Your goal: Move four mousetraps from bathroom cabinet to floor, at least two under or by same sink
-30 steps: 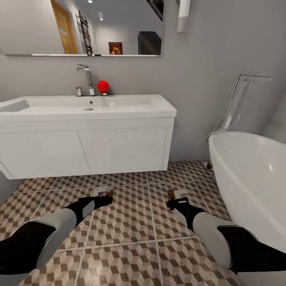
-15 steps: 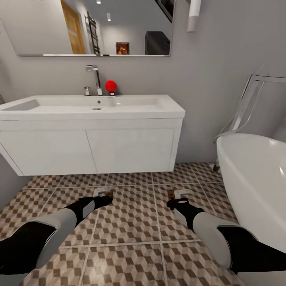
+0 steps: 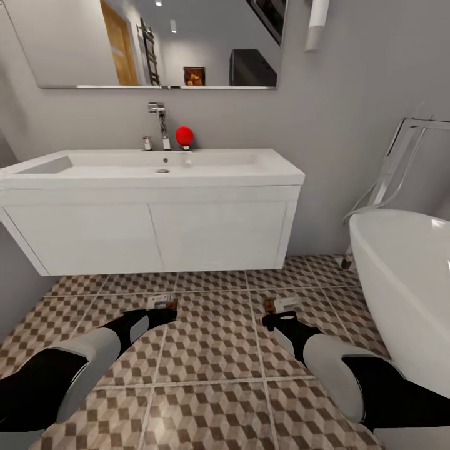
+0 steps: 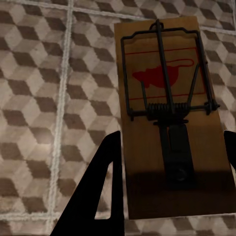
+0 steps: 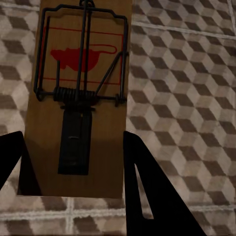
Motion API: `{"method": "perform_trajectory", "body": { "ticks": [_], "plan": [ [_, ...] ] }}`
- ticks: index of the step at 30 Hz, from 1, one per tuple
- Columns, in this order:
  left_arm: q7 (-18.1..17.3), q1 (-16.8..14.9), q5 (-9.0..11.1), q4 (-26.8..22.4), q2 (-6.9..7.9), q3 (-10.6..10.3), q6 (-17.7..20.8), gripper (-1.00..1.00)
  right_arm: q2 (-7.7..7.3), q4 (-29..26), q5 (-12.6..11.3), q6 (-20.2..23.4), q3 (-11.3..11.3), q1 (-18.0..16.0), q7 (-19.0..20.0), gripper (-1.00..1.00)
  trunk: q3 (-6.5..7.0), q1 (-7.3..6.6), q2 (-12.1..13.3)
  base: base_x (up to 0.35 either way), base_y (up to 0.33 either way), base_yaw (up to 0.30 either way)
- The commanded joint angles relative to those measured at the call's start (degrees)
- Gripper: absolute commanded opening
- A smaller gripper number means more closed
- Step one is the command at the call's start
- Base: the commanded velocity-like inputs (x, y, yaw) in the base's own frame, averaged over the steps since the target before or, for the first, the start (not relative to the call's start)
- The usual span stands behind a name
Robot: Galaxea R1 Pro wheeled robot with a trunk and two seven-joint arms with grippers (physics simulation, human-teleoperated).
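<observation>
The bathroom floor [image 3: 212, 350], laid in large square tiles printed with a brown, beige and white cube pattern and pale grout lines, spreads out in front of the wide white wall-hung sink [image 3: 156, 165] and runs under its white two-door cabinet. A glossy white oval bathtub [image 3: 406, 287] stands to the sink's right, with a chrome floor-standing tap [image 3: 400, 156] rising just behind its rim. A long frameless mirror [image 3: 156, 44] hangs on the grey wall above the sink. At the back edge of the sink stands a chrome faucet [image 3: 159, 122], and a small red ball-shaped object [image 3: 184, 135] sits just beside it.

Both black-and-white arms reach forward over the tiles in front of the sink. The left gripper [image 3: 164, 306] has its black jaws closed on the two long sides of a flat brown wooden mousetrap [image 4: 169, 113] with a dark wire spring bar and a red mouse print, held over the floor before the sink's left door. The right gripper [image 3: 275, 309] likewise has its jaws clamped on the sides of a second brown wooden mousetrap [image 5: 81, 93] of the same make, held over the tiles in front of the sink's right end, near the bathtub.
</observation>
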Motion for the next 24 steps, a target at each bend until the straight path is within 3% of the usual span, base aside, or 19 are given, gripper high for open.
{"method": "perform_trajectory", "body": {
  "ticks": [1,8,24],
  "plan": [
    [-0.14,-0.02,0.51,-0.01,0.03,-0.47,0.21,-1.00,0.02,0.13,0.41,0.13,-0.25,-0.09,-0.15,-1.00,-0.05,-0.02,-0.02,-0.082,0.293,0.000],
    [-0.14,-0.02,0.51,-0.01,0.03,-0.48,0.22,-1.00,0.02,0.13,0.41,0.14,-0.28,-0.09,-0.19,-1.00,-0.05,-0.02,-0.02,-0.072,0.236,0.000],
    [-0.14,-0.02,0.60,-0.01,0.03,-0.48,0.22,-1.00,0.02,0.13,0.41,0.20,-0.28,-0.13,-0.41,-1.00,-0.05,-0.02,-0.02,-0.004,0.011,0.000]
  ]
}}
